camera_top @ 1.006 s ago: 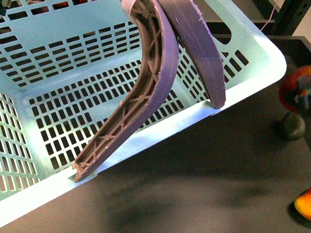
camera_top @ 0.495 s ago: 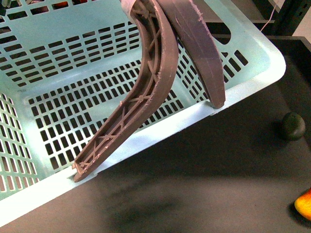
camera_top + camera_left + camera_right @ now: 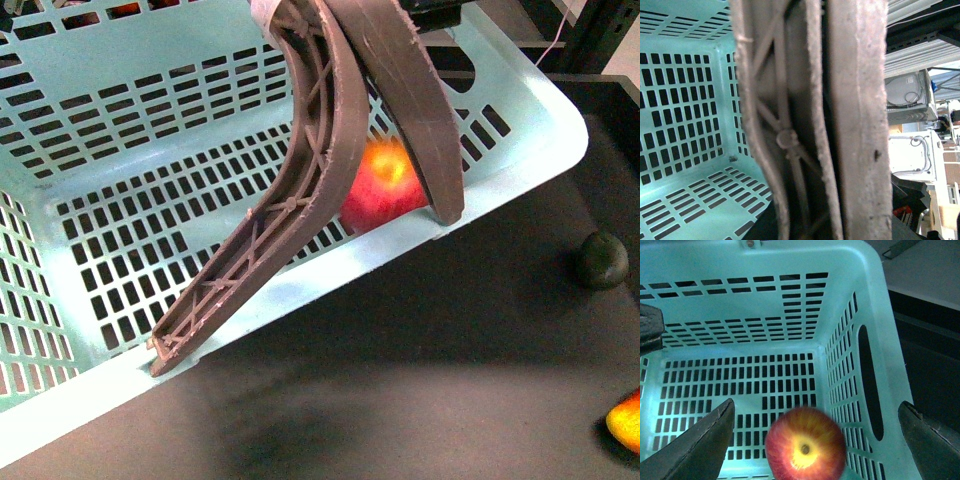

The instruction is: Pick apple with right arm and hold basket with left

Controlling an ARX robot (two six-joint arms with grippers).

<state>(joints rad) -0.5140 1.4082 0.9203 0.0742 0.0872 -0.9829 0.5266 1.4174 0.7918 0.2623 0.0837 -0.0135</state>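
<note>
The pale mint-blue basket fills the left and middle of the front view. My left gripper is shut on its near rim, one brown finger inside the wall and one outside. In the left wrist view the gripper shows as two fingers pressed close, with the basket beside them. The red apple with a yellow blush is inside the basket, partly hidden behind those fingers. In the right wrist view the apple lies free between the wide-open fingers of my right gripper, over the basket floor.
A dark green round fruit lies on the black table right of the basket. An orange-yellow fruit with a red edge shows at the lower right edge. A dark frame post stands at the upper right.
A blurred red shape at the right edge earlier has gone. The apple now shows inside the basket behind my left fingers. The left gripper has not moved.
</note>
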